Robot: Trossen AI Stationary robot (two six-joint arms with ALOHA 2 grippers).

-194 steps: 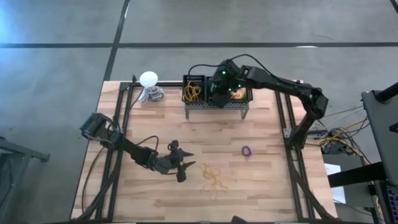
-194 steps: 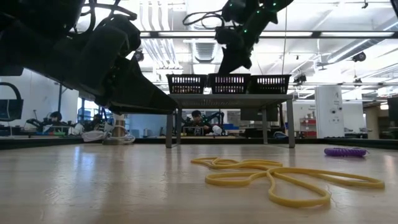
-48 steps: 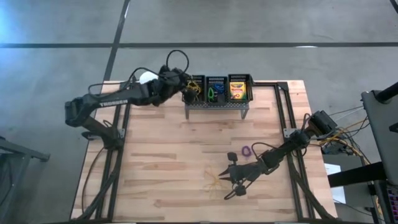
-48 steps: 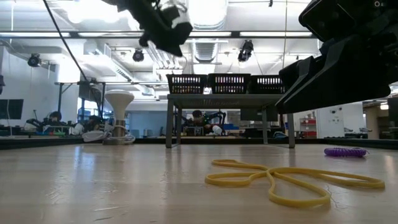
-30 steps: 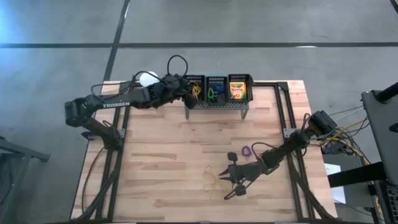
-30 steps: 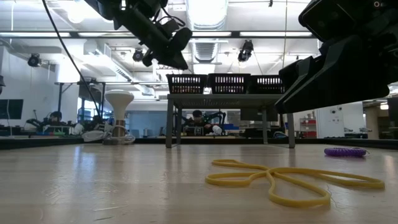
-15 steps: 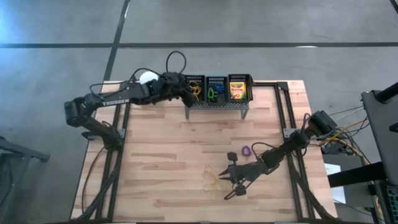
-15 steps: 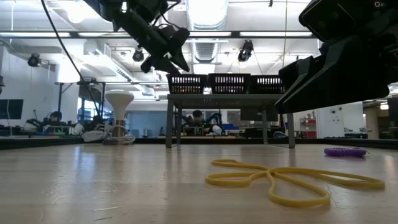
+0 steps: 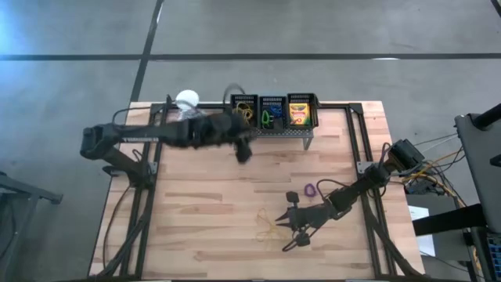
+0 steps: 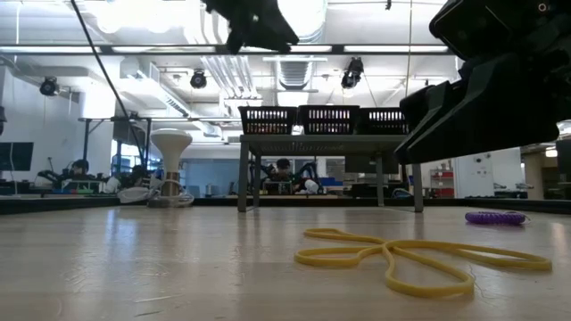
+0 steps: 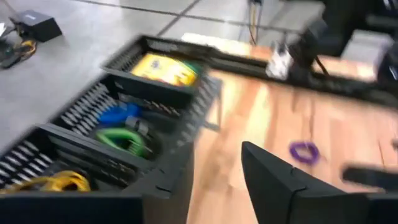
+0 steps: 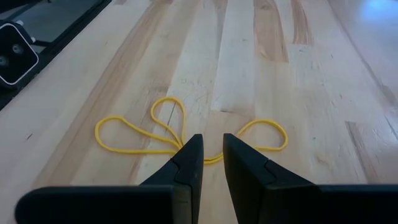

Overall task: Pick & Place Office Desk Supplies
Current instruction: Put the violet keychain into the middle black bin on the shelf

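Observation:
A tangle of yellow rubber bands [image 12: 180, 138] lies flat on the wooden table [image 9: 203, 227], with a purple ring [image 9: 310, 190] a little farther off. My right gripper [image 12: 210, 142] hovers just above the bands, its fingers a narrow gap apart with nothing between them. My left gripper [image 11: 217, 155] is open and empty, high over the table in front of the grey stand [image 9: 274, 133]. The stand's three baskets hold yellow bands [image 11: 53, 182], green and blue pieces [image 11: 121, 132] and a crayon box [image 11: 165, 68].
A white ball-shaped object [image 9: 186, 99] stands at the far left beside the stand. Black frame rails [image 9: 362, 149] run along the table's left and right sides. Bare wood lies between the stand and the bands.
My left gripper has opened above the stand's left basket. It has then drawn back toward the table's near edge, rising as it went.

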